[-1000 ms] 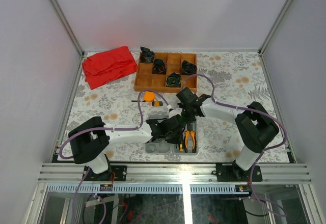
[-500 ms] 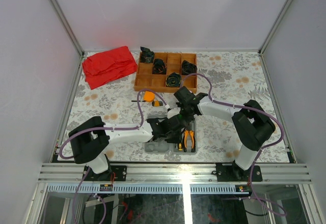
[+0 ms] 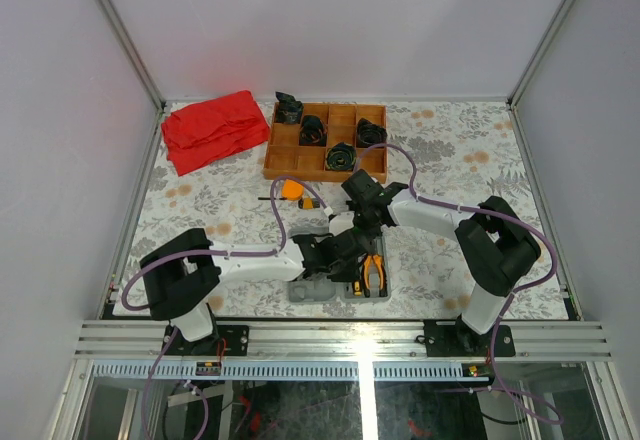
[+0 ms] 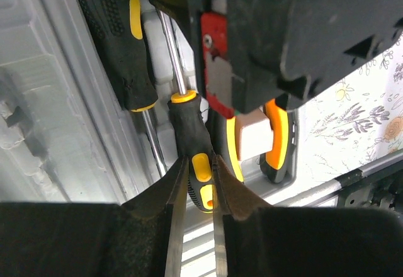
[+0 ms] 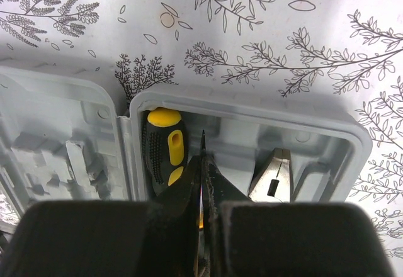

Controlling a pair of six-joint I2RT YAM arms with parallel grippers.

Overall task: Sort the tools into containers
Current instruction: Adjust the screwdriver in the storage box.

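a lab test cell: aluminium frame (image 3: 340,339), plain white walls (image 3: 350,20).

Soft, even overhead light in the top view, bright, hard glare only on the front metal rail; arms throw only faint shadows on the table (image 3: 450,160). Wrist cams dimmer: left gripper fingers (image 4: 177,226) blurred, out of focus, w/ a black mass along the bottom. Slight sheen on the screwdriver (image 4: 189,132); grey case (image 5: 252,110) casts shade past its far rim.
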